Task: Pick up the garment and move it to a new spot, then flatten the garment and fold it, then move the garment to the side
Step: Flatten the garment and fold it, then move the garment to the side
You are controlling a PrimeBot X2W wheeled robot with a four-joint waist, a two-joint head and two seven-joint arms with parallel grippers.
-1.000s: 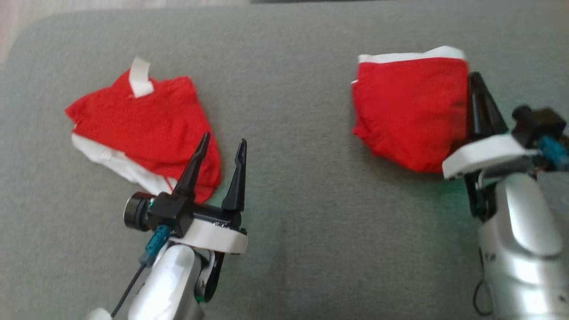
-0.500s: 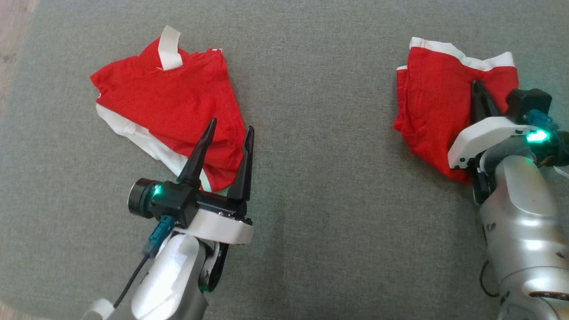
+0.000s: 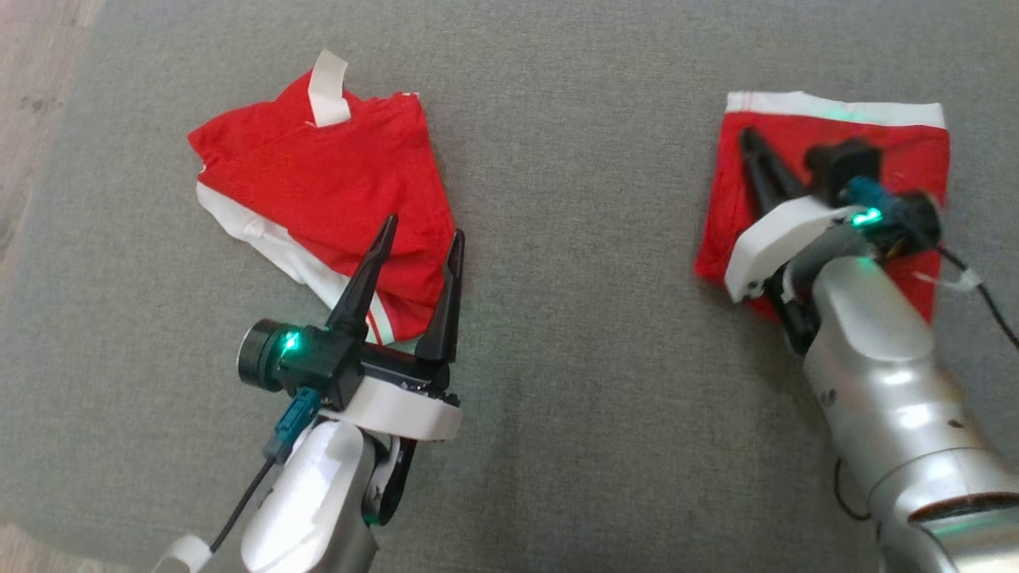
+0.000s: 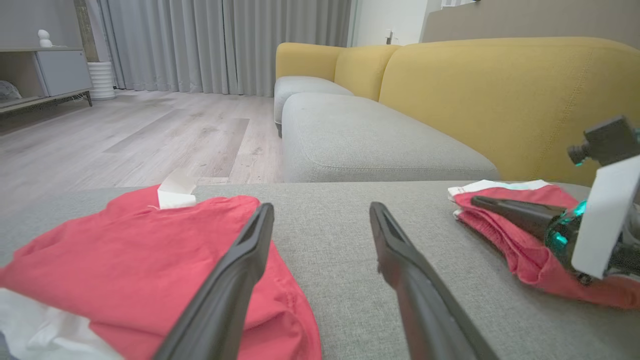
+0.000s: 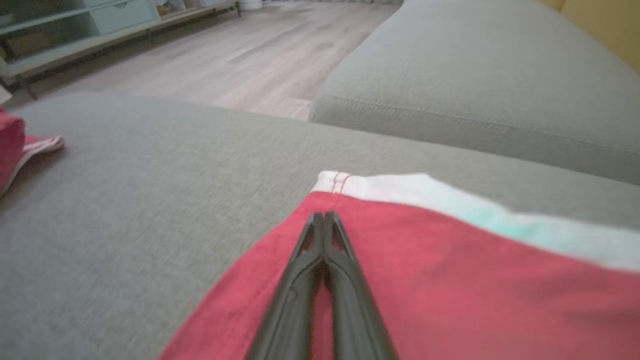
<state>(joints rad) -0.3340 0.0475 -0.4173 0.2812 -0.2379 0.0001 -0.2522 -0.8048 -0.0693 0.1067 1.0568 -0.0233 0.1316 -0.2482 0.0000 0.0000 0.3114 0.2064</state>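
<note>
Folded garment [image 3: 919,159] lies flat on the right side of the grey cushion [image 3: 597,358]; it is red, with a white band [image 3: 836,107] along its edge toward the far side of the grey cushion; it looks neat and square, so I think the folding is done and the job left is to move it to the side. The right claw [image 3: 747,135] rests on top of it with its two fingers pressed together; I see no cloth pinched between them, so it seems to hold nothing. Another red one, the crumpled garment [image 3: 318,191], lies on the left side of the grey cushion; the left claw [image 3: 424,227] hangs over the corner of it with its fingers wide apart and nothing in them.

The folded garment is thin cloth; it should be very light and soft; it will not break, but it will bend and sag, and it may come unfolded if only the top layer is lifted. The grey cushion looks rough, so I think the cloth would drag and bunch up if it were just pushed. The best place to grab is likely a folded edge, with all the layers taken at once; the open edges by the white band look like a poor place to pinch; a low, slow carry should keep the fold.
</note>
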